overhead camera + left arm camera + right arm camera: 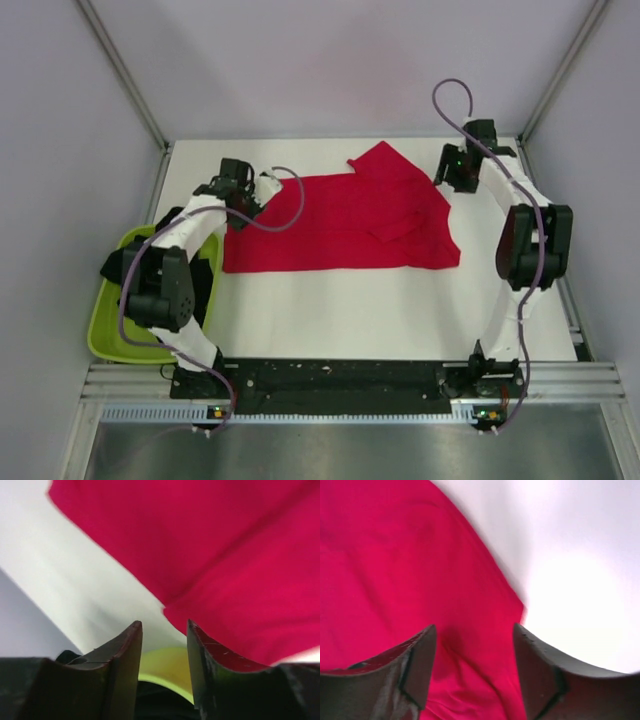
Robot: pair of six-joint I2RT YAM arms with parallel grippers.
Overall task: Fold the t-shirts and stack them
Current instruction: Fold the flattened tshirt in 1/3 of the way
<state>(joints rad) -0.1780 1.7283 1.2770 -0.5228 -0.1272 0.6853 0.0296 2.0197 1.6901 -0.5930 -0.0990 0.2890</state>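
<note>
Red t-shirt [330, 225] lies spread on the white desk [380, 310], centre of the overhead frame, long axis left to right. Its left part is flat. Its right end is rumpled, with a flap peaking toward the upper middle and a crease across the cloth. Left claw [243, 195] sits at the shirt's left edge, jaws apart with nothing between them; its wrist view shows the hem just ahead of the fingertips [131, 635]. Right claw [455, 172] is at the upper right corner of the shirt, jaws also apart, poised over red cloth near the border and not clamped on it. Judgement: the step in hand is taking hold of two edges for a fold. It would go best with each claw pinching a single layer close to the hem, both ends lifted evenly, and the rumpled right end smoothed first so the crease is not folded in. Lime-green tub [105, 335] is at lower left, partly hidden by the left arm, with black cloth visible inside it.
</note>
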